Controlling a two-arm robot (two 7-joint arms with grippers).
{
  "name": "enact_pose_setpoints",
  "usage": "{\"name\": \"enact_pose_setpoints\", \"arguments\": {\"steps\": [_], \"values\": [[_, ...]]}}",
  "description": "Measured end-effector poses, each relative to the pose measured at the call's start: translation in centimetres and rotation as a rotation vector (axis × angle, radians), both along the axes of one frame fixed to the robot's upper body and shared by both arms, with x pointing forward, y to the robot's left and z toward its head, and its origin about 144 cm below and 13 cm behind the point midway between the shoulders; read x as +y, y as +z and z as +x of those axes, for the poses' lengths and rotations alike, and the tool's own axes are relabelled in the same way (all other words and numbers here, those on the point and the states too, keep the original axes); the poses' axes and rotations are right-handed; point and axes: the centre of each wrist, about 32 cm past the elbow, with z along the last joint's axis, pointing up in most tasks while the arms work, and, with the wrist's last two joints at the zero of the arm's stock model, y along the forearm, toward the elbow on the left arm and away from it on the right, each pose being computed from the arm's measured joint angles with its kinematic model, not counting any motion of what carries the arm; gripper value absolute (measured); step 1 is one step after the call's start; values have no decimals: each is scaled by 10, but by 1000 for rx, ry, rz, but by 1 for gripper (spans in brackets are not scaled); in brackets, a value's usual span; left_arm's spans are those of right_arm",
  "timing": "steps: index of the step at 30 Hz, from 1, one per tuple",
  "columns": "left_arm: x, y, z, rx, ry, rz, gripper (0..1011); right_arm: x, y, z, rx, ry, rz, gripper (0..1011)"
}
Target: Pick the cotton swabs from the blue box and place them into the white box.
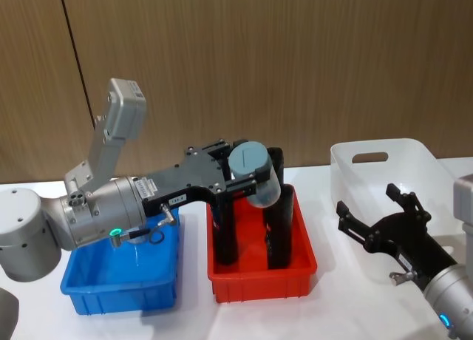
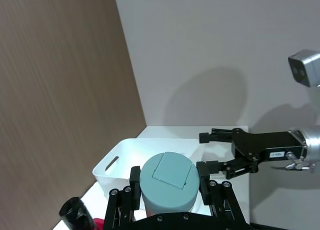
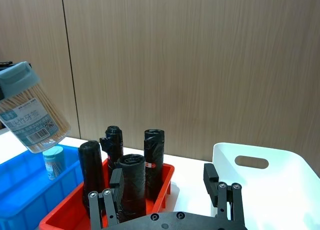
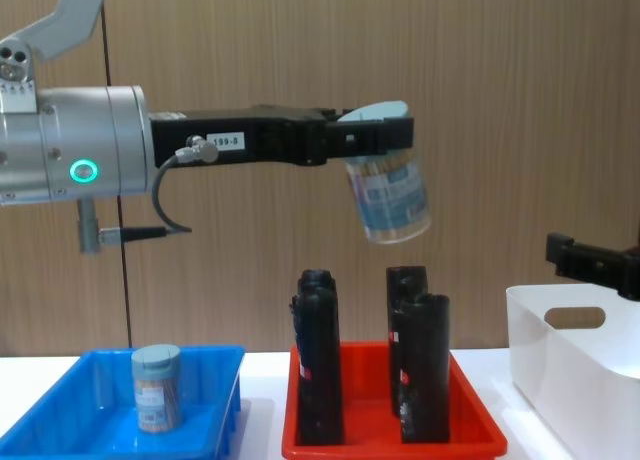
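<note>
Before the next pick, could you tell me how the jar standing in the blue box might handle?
The cotton swab jar is probably light: thin sticks fill it. Upright and narrow in the blue box, it may tip if nudged. Round, it would likely roll once down.

White sticker (image 4: pixel 222 141) on the left gripper (image 4: pixel 398 138) reads roughly "199-8"; label (image 3: pixel 27 121) on the held cotton swabs jar (image 3: pixel 39 96) has small print plus a barcode, unreadable; right gripper (image 2: pixel 205 151) tag (image 2: pixel 276 153) illegible.
</note>
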Motion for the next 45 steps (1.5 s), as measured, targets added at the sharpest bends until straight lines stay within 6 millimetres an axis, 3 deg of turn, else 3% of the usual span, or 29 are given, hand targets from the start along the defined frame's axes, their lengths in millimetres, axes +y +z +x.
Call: {"name": "enact_pose_setpoints", "arguments": {"steps": [45], "values": [[5, 4, 3, -1, -18, -49, 669, 0, 0, 0, 0, 0, 0, 1001]]}}
